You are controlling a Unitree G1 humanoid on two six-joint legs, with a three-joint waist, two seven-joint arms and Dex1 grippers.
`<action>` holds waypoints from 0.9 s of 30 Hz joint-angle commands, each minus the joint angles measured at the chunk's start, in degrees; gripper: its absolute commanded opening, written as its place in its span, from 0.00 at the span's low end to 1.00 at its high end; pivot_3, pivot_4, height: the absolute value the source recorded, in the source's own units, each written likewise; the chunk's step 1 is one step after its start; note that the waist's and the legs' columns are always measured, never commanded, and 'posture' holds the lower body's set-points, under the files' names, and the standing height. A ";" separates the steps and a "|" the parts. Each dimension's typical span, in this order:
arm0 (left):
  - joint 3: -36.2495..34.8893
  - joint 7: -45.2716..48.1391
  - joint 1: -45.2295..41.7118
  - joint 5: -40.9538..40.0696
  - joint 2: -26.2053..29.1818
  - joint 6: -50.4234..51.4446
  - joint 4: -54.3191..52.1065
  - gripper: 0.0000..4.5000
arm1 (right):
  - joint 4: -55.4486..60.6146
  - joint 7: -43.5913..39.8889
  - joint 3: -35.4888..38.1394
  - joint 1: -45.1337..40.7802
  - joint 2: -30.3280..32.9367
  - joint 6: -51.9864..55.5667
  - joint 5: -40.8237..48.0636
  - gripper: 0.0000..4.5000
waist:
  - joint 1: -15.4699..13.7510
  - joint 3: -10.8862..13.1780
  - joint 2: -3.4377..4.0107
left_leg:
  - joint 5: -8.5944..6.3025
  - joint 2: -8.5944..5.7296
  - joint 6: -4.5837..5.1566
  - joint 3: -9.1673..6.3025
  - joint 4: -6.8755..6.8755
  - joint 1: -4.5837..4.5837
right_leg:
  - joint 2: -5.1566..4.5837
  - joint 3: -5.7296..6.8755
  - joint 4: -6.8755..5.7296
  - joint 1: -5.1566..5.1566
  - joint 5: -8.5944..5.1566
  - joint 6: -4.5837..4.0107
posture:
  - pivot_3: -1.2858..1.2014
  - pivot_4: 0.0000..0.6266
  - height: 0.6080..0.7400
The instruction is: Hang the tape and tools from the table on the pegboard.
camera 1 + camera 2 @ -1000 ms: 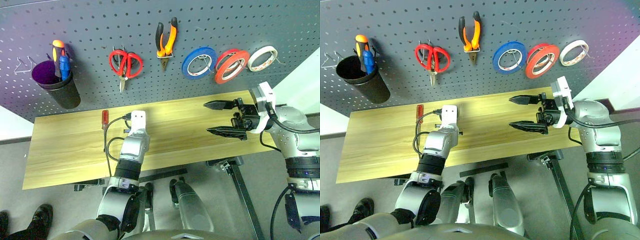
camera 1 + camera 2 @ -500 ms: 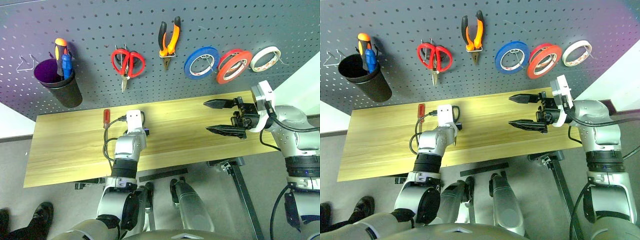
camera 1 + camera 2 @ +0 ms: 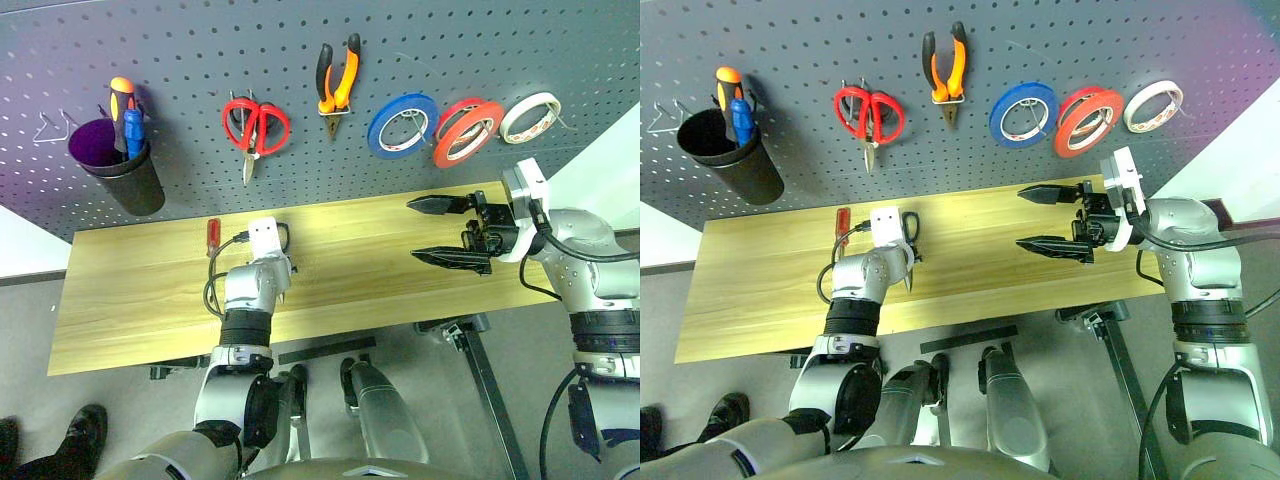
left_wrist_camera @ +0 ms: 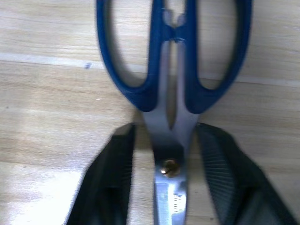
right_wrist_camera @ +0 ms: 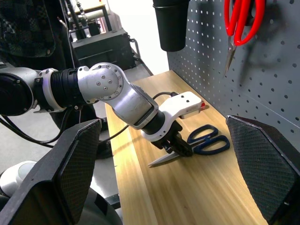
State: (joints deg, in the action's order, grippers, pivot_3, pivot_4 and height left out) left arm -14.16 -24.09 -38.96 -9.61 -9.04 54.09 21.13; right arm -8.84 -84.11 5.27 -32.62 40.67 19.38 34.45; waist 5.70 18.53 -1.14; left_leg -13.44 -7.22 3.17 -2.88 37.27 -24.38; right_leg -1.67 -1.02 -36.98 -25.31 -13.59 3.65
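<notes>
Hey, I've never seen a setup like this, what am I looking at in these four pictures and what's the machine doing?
It is a two-armed humanoid robot at a wooden table facing a grey pegboard.

Two pictures come from cameras in its head, looking down over both arms. The other two come from a camera on each wrist.

On the table lie blue-handled scissors and a red-handled screwdriver. The left claw sits down at the scissors, its fingers on either side of the blades near the pivot; they do not look lifted.

The right claw hangs open above the table, holding nothing.

Pliers, red scissors and four tape rolls already hang on the board.
</notes>
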 commanded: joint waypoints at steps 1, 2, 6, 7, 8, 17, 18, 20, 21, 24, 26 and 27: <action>0.20 0.12 1.45 -1.16 -4.55 2.74 3.15 0.19 | 0.62 0.01 1.30 -1.35 0.63 -1.00 0.12 1.00 | -0.01 0.00 0.00 | 0.00 0.00 0.00 0.00 0.01 0.00 | 0.00 0.00 0.01 0.01 0.00 0.01 | 0.39 0.61 0.92; 0.30 -0.08 1.58 -1.13 -4.60 2.74 3.13 0.17 | 0.51 0.02 1.32 -1.55 0.66 -1.08 0.07 1.00 | -0.01 0.00 0.00 | 0.00 0.00 0.00 0.00 0.01 0.00 | 0.00 0.00 0.01 0.01 0.01 0.02 | 0.39 0.61 0.92; 0.47 0.01 1.77 -1.49 -4.60 2.66 2.92 0.17 | 0.03 0.21 1.48 -2.33 0.36 -0.80 0.26 1.00 | -0.01 0.00 0.00 | 0.00 0.00 0.00 0.00 0.01 0.01 | 0.00 0.00 0.01 0.01 0.01 0.02 | 0.39 0.61 0.92; 0.83 0.27 1.81 -1.43 -4.45 2.63 2.77 0.17 | -0.11 0.31 1.46 -2.36 0.26 -0.93 0.16 1.00 | -0.02 0.00 0.00 | 0.00 0.00 0.00 0.00 0.00 0.01 | 0.00 0.00 0.01 0.01 0.01 0.02 | 0.39 0.61 0.92; 1.38 0.70 1.97 -1.31 -4.30 2.54 2.50 0.17 | -0.18 0.23 1.44 -2.22 0.20 -1.11 0.12 1.00 | -0.03 0.00 0.00 | 0.00 0.00 0.00 0.00 0.00 0.01 | 0.00 0.00 0.01 0.01 0.01 0.02 | 0.39 0.61 0.92; 4.37 3.63 3.65 -0.91 -3.35 0.90 1.18 0.15 | -2.41 0.24 0.97 -2.24 -1.02 -2.47 -0.50 1.00 | 0.00 0.02 0.00 | 0.00 0.00 0.00 0.00 -0.03 -0.01 | -0.01 0.00 0.08 0.00 0.01 0.03 | 0.40 0.60 0.92; 5.87 3.97 4.38 0.13 -2.85 -1.30 0.55 0.15 | -2.53 0.16 1.00 -2.26 -1.10 -2.50 -0.54 1.00 | -0.01 0.02 0.00 | 0.00 0.00 0.00 0.00 -0.04 -0.01 | -0.01 0.00 0.08 0.00 0.01 0.02 | 0.40 0.60 0.92; 7.04 3.55 5.22 1.19 -2.26 -2.21 -0.66 0.14 | -2.67 -0.11 0.95 -2.26 -1.22 -2.40 -0.56 1.00 | 0.00 0.02 0.00 | 0.00 0.00 0.00 0.00 -0.05 -0.01 | -0.01 0.00 0.09 -0.01 0.01 0.03 | 0.40 0.59 0.92; 7.13 3.86 5.65 1.04 -1.76 -0.85 -2.08 0.14 | -2.79 -0.34 0.94 -2.28 -1.21 -2.40 -0.54 1.00 | -0.02 0.02 -0.01 | -0.01 0.00 0.00 0.00 -0.06 -0.02 | -0.01 -0.01 0.11 -0.01 0.01 0.02 | 0.40 0.59 0.92; 6.94 5.65 7.71 -0.11 -0.80 0.05 -7.28 0.14 | -3.54 -0.78 1.11 -2.59 -1.19 -2.58 -0.54 1.00 | 0.06 0.04 -0.01 | -0.02 0.01 0.02 -0.01 -0.08 -0.04 | -0.01 -0.01 0.15 -0.02 0.01 0.02 | 0.40 0.58 0.92; 7.82 7.44 9.36 -0.33 -0.26 1.42 -9.96 0.14 | -4.04 -1.09 1.15 -2.79 -1.25 -2.57 -0.47 1.00 | 0.10 0.05 0.01 | -0.03 0.01 0.05 -0.01 -0.13 -0.06 | -0.01 -0.01 0.24 -0.03 0.01 0.02 | 0.40 0.58 0.92; 8.13 8.52 10.16 -0.66 -0.25 2.09 -10.96 0.14 | -4.23 -1.14 1.11 -2.85 -1.30 -2.72 -0.58 1.00 | 0.08 0.05 0.01 | -0.04 0.01 0.07 -0.01 -0.15 -0.07 | 0.00 -0.01 0.26 -0.05 0.02 0.02 | 0.40 0.58 0.92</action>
State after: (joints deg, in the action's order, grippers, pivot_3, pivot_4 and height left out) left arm -7.38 -16.96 -30.80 -9.82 -9.14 53.82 11.35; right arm -13.30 -84.66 5.29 -34.32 39.32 17.65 33.39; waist 5.78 18.59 -1.13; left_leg -13.49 -7.22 3.24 -2.88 37.10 -24.45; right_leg -1.67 -1.03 -36.70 -25.36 -13.58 3.67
